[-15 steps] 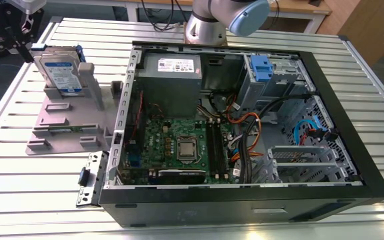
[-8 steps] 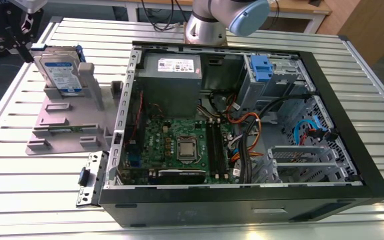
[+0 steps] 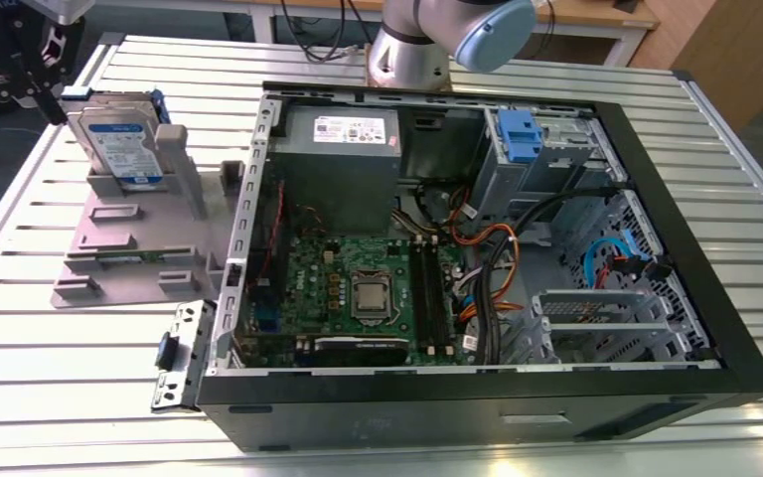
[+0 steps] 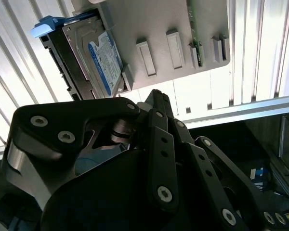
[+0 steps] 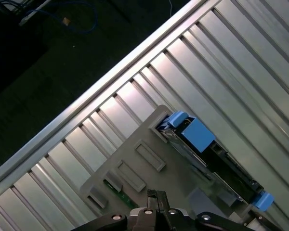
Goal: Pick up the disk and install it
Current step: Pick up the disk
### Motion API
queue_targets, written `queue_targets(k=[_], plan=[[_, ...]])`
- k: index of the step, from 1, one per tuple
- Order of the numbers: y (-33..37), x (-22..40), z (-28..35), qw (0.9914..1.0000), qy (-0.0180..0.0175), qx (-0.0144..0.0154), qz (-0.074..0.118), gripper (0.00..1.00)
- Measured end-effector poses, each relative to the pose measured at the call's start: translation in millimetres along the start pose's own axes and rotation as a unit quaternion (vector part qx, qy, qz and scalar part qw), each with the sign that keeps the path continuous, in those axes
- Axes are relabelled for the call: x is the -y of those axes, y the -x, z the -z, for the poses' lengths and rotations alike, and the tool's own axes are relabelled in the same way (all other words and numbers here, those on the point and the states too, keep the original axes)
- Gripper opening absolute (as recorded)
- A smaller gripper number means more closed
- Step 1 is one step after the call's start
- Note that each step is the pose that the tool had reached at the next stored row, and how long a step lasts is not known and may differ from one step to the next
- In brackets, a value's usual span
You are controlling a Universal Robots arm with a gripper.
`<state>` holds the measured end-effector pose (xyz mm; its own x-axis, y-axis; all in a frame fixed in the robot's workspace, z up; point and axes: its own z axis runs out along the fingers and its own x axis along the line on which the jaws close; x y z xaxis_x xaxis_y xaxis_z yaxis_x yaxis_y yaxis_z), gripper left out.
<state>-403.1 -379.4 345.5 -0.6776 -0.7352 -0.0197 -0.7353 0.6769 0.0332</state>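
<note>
The disk (image 3: 123, 144) is a silver drive with a white-and-blue label in a blue frame. It stands on edge in the grey stand (image 3: 130, 248) at the exterior view's left, and both wrist views show it too, disk (image 4: 98, 57) and disk (image 5: 202, 154). My black gripper (image 3: 48, 104) hovers beside the disk's far left corner, apart from it. In both wrist views the gripper (image 4: 156, 96) and gripper (image 5: 155, 195) has its fingertips together with nothing between them, above the stand (image 4: 149, 24).
An open computer case (image 3: 488, 407) lies on the slatted metal table (image 3: 37, 397), to the right of the stand. A blue bracket (image 3: 521, 134) sits in its far drive bay, with cables and a motherboard (image 3: 369, 288) inside. The table edge (image 5: 111, 91) runs close to the left of the stand.
</note>
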Motion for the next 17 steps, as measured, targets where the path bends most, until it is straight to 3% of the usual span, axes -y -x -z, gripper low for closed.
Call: queue_targets(k=[17], plan=[[0.0,0.0,0.0,0.99935,0.0007,-0.0012,0.036,0.1]])
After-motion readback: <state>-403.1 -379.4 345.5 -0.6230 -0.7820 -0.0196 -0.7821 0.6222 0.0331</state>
